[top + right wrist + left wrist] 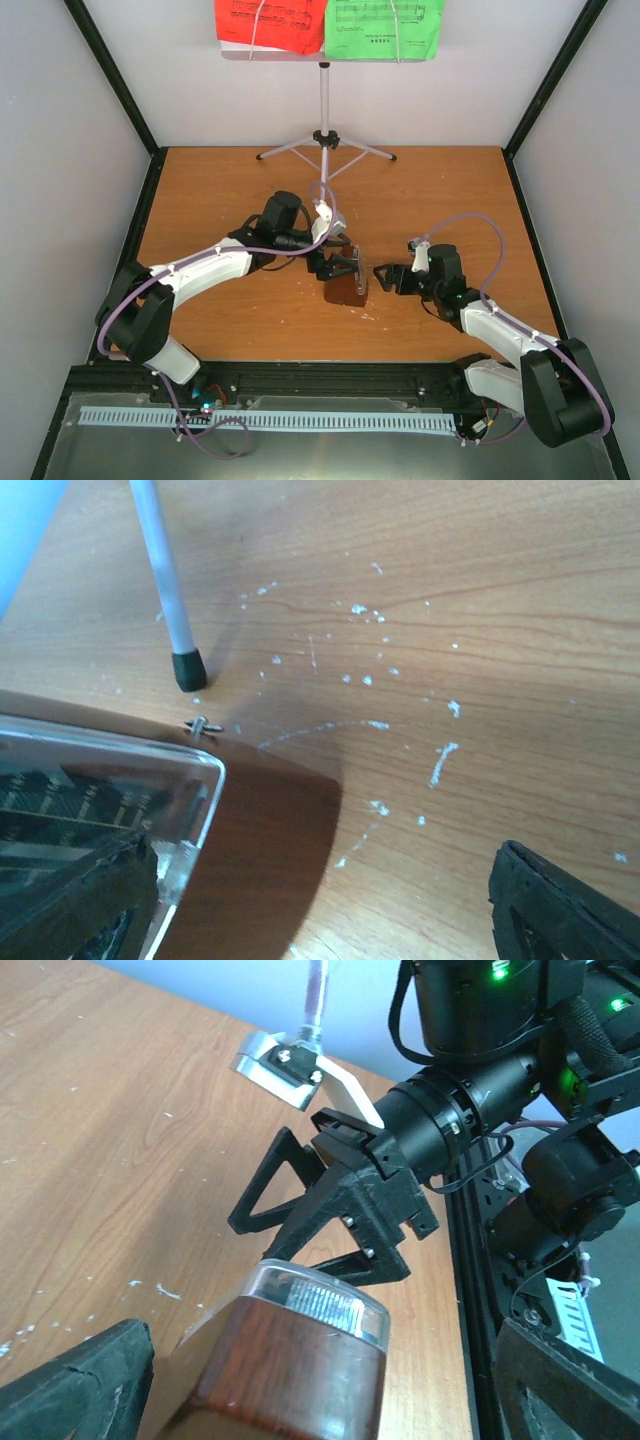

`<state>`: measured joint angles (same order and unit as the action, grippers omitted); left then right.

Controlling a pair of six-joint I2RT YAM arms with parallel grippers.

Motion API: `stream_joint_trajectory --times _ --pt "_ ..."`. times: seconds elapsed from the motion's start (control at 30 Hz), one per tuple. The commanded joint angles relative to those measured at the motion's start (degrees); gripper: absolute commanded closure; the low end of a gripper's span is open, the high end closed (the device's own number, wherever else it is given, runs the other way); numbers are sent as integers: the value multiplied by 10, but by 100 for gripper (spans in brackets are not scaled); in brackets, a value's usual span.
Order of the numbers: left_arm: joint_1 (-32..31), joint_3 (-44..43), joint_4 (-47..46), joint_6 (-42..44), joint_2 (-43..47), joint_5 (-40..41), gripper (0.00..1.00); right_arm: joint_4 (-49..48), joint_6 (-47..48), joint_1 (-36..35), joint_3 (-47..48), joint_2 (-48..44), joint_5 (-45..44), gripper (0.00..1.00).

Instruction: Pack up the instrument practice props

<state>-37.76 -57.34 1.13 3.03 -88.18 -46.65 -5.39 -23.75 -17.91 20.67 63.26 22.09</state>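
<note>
While the metronome [345, 288] sits on the table [210, 190] between left gripper [340, 266] and right gripper [383, 277], both spread and empty, red sheet [268, 22] and green sheet [385, 25] sit on the tripod stand [323, 120]; nothing looks packed.

Bright sheets over brown wood
The red sheet [270, 22] and green sheet [385, 25] carry black staves; the stand [324, 100] is silver, the metronome [346, 288] dark brown under clear cover, the table [220, 190] orange woodgrain flecked white
</note>
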Motion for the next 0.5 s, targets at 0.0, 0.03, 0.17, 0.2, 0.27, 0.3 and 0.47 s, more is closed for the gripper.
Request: stream_joint_trajectory --times 0.0,0.03,0.17,0.2,0.27,0.3,0.47 --pt "-11 -7 -20 20 -5 -40 10 18 3 5 -9 -11 -13 10" --pt "-13 -4 -19 21 -2 -36 12 19 -1 6 -13 -17 -14 9" --pt "-22 2 5 25 6 -3 26 7 -22 5 -40 -55 -16 6" --pt "-22 -2 22 27 6 3 29 12 -27 6 -44 -65 -18 5" --pt "-22 -7 50 23 6 14 31 22 -36 5 -46 -85 -17 3" --pt "-23 -1 54 17 12 17 31 24 -40 5 -49 -95 -16 3" --pt "-40 46 31 -13 66 40 26 34 -43 6 -61 -134 -21 0"
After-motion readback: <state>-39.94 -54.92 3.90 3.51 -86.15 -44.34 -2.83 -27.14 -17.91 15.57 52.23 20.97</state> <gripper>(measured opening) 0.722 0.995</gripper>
